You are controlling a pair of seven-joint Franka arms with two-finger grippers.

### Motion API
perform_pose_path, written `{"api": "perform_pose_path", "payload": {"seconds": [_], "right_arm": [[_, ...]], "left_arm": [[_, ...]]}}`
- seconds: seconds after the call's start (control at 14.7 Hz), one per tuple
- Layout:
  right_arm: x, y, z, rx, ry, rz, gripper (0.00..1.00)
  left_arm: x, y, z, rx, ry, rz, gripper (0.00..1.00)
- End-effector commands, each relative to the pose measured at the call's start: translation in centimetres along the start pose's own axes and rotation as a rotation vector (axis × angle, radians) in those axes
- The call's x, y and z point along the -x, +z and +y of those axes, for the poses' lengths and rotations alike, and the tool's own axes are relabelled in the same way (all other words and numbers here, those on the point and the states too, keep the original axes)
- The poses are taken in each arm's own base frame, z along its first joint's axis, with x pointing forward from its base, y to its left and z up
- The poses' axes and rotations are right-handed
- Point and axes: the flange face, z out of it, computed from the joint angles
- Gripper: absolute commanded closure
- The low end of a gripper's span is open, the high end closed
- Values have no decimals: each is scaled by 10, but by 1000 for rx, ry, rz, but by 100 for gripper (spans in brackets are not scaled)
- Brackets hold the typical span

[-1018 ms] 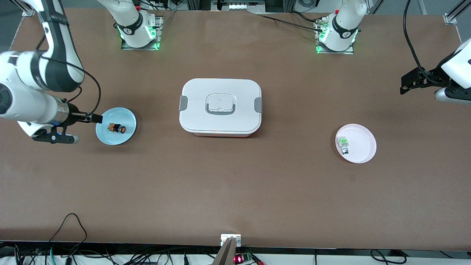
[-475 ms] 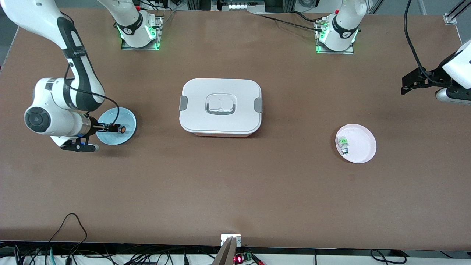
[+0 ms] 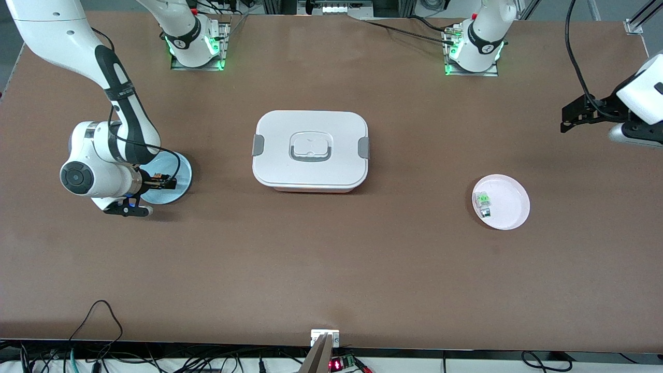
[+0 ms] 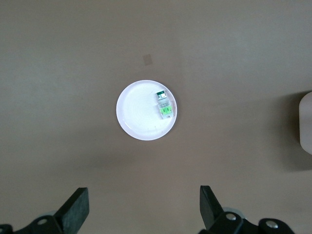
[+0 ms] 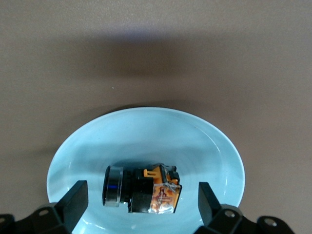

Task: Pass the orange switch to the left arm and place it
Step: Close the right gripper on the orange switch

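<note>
The orange switch lies on its side in a light blue plate near the right arm's end of the table. My right gripper is open and low over the plate, with one finger on each side of the switch and no contact. In the front view the right gripper covers most of the switch on the plate. My left gripper is open and empty, held high over the left arm's end of the table. The white box stands mid-table.
A pale pink plate holds a green and white switch, between the box and the left arm's end, nearer the front camera than the box. They also show in the left wrist view: plate, switch, box edge.
The right arm has come down over the blue plate, so its open fingers now straddle the orange switch. The left arm has barely moved.
</note>
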Motion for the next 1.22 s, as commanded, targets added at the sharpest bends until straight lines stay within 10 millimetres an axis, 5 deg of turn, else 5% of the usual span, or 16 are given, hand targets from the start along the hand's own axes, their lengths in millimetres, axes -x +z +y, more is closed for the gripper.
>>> {"api": "perform_pose_path", "payload": {"seconds": [0.0, 0.54, 0.88, 1.15], "right_arm": [[3, 10, -1, -5, -15, -1, 0], [5, 28, 0, -7, -20, -13, 5], [4, 27, 1, -6, -24, -10, 64], [3, -2, 1, -11, -190, 30, 83]], "left_arm": [[6, -5, -4, 10, -15, 1, 0], [6, -3, -12, 21, -26, 1, 0], [-3, -3, -1, 147, -19, 64, 0], [4, -9, 6, 168, -10, 66, 0]]}}
